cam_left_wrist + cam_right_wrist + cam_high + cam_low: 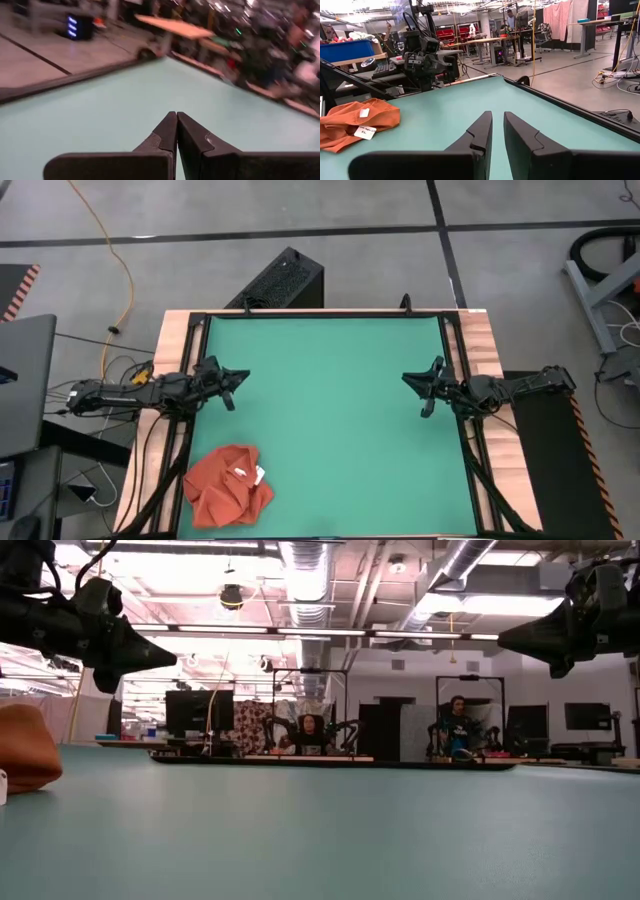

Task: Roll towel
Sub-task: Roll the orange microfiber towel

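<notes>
High view shows the towel [228, 485] crumpled at the lower left of the green mat [330, 420] on my bench, white tag up. My left fingers [229, 385] hover pressed together at the mat's left edge; my right fingers [424, 389], slightly parted and empty, hover at its right edge.

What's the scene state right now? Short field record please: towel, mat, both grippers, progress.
towel: orange-red towel, crumpled in a heap at the near-left corner of the mat, white tag showing
mat: green mat, bare apart from the towel
left gripper: left gripper raised over the mat's left edge, shut, holding nothing
right gripper: right gripper raised over the right edge, slightly open, empty
progress: rolling not begun
</notes>
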